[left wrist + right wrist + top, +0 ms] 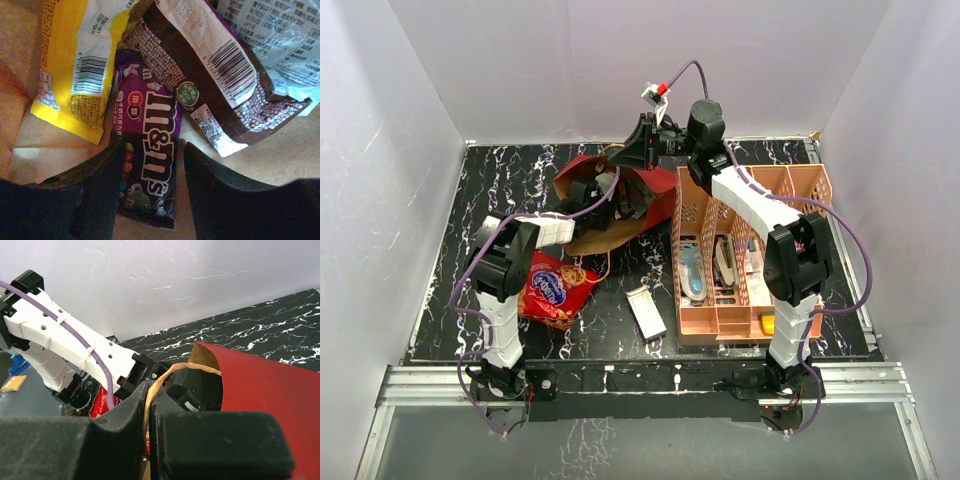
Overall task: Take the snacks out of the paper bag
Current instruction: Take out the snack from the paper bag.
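Observation:
The dark red paper bag lies on its side at the back of the table, mouth toward the front left. My right gripper is shut on its tan cord handle and holds the mouth up. My left arm reaches into the bag. Inside, my left gripper stands open astride a purple snack packet, with a gap at the right finger. A yellow packet, a brown and white packet and a pale printed wrapper lie just beyond. The big red cookie bag lies outside on the table.
A small white box lies in front of the bag. The pink rack with stationery fills the right side, close to the bag and under my right arm. White walls close off the back and both sides.

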Robot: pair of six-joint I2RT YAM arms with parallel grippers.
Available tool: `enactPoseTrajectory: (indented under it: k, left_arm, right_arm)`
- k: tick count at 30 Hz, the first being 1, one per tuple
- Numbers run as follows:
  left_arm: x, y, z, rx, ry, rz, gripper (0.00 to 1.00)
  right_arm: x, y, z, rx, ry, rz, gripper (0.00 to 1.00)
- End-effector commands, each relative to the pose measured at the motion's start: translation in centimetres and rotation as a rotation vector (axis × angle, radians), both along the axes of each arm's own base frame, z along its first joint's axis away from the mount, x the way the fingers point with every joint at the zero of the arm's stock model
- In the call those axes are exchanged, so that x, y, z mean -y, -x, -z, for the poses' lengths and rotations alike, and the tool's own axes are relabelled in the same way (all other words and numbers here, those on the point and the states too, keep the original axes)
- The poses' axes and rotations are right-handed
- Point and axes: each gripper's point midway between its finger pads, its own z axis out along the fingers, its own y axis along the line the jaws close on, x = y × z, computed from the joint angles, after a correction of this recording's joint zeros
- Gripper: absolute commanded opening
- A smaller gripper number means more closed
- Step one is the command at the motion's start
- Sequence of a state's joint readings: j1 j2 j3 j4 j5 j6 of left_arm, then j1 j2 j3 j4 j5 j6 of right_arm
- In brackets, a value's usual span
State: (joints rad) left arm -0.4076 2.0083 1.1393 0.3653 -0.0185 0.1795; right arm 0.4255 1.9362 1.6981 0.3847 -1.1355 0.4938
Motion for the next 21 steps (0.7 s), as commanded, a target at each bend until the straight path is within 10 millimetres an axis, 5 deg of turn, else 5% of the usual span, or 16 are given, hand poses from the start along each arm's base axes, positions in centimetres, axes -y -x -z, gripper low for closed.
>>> enactPoseTrajectory:
  k: [1, 13, 21]
  left_arm:
    - [0.1, 0.8, 0.7, -0.054, -0.003, 0.006, 0.44]
    - [0.4, 1.1, -5.5, 0.016, 0.08, -0.014, 0.06]
    - [0.8, 3.8, -9.4, 0.011, 0.174, 0.006, 0.04]
  right_arm:
    - [0.6, 1.1, -4.2, 0.116, -0.045, 0.026, 0.08]
    - [0.7, 0.4, -3.9, 0.113, -0.042, 0.073, 0.08]
    - [1.0, -0.9, -3.7, 0.095, -0.046, 0.176, 0.08]
